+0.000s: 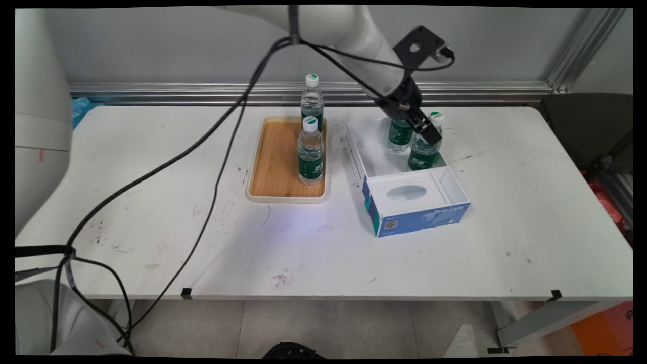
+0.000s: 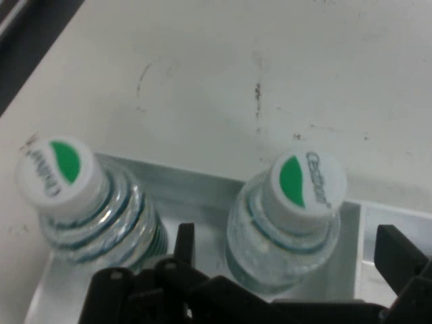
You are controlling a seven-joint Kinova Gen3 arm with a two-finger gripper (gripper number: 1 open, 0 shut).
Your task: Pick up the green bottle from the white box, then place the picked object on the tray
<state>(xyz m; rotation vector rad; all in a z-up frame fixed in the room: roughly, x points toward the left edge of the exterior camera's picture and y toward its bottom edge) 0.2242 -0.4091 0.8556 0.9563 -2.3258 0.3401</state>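
Gripper right of centre in the upper half of the main view, reaching down into the open white box. Fingers spread, one on each side of the right-hand bottle without touching it; hand view shows that bottle's green-and-white cap between them. Second bottle stands just beside it, at lower left of the hand view, also inside the box. Left of the box, a wooden tray carries two upright bottles. One sits behind the other, near the tray's far edge. White table scuffed; black cables trail across its left half.
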